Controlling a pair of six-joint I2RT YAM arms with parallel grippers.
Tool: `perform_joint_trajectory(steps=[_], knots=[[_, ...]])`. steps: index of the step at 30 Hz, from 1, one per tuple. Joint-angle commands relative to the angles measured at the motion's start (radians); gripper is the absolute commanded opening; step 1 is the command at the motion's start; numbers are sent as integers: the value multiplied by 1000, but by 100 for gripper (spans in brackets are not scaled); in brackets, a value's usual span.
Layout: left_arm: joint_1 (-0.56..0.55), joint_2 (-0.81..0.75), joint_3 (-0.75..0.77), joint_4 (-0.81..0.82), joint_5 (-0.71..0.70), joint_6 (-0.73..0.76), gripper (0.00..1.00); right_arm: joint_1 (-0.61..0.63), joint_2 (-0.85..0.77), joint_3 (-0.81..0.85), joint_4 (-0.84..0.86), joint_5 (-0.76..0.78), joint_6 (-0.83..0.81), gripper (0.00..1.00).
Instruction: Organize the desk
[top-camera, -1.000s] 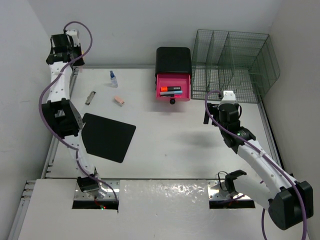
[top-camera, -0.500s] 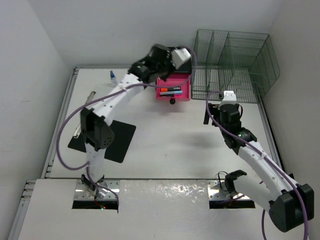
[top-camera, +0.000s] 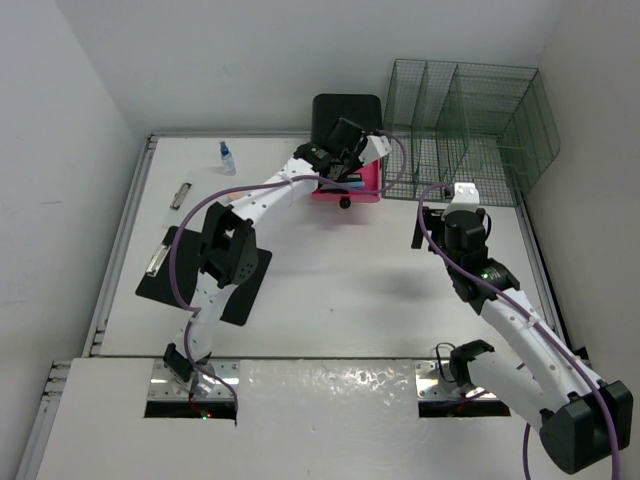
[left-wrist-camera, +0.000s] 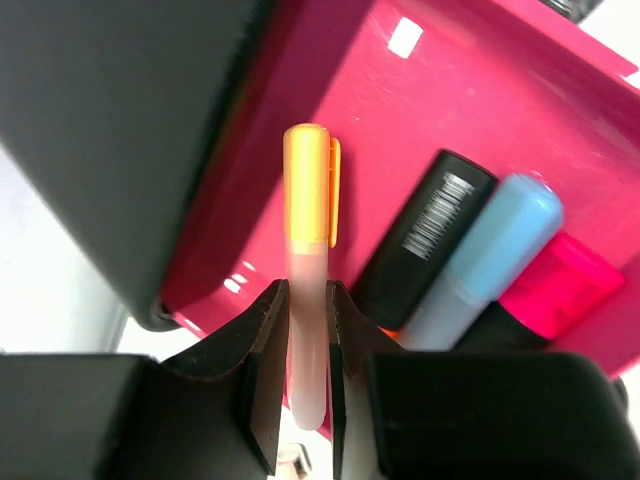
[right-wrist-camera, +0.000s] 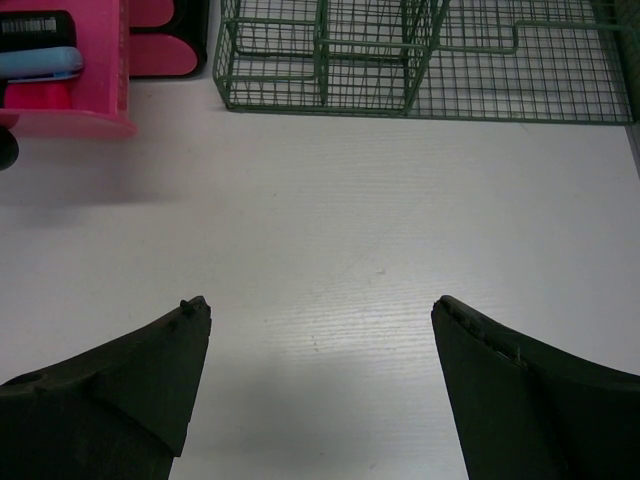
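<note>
One second ago parked at the far-left corner; now poised over the open pink drawer (left-wrist-camera: 450, 100), with the left gripper (left-wrist-camera: 305, 300) pinching an orange-capped pen (left-wrist-camera: 308, 200). Probably needs only a release. With the right gripper (right-wrist-camera: 320, 310) spread above the white surface (right-wrist-camera: 330, 200).

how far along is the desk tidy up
Done: a black marker, a blue marker and a pink marker lie in the pink drawer. In hand: the left gripper is shut on an orange-capped pen over that drawer. Left: the spray bottle, metal clip and black clipboard lie on the desk; the right gripper is open and empty.
</note>
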Motion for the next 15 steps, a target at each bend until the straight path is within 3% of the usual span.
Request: perform_joint_trajectory(steps=[1,4,7,13,15], knots=[[-12,-6,31,96,-62,37,2,-2,1,5,10,22,-11,89],[-12,0,34,132,-88,50,8,-2,2,3,15,24,-8,89],[-12,11,36,142,-93,66,25,-4,4,0,15,24,-8,89],[-20,15,34,117,-73,64,45,-2,5,0,12,21,-6,89],[-24,8,42,99,-59,60,47,-4,11,2,15,8,-2,89]])
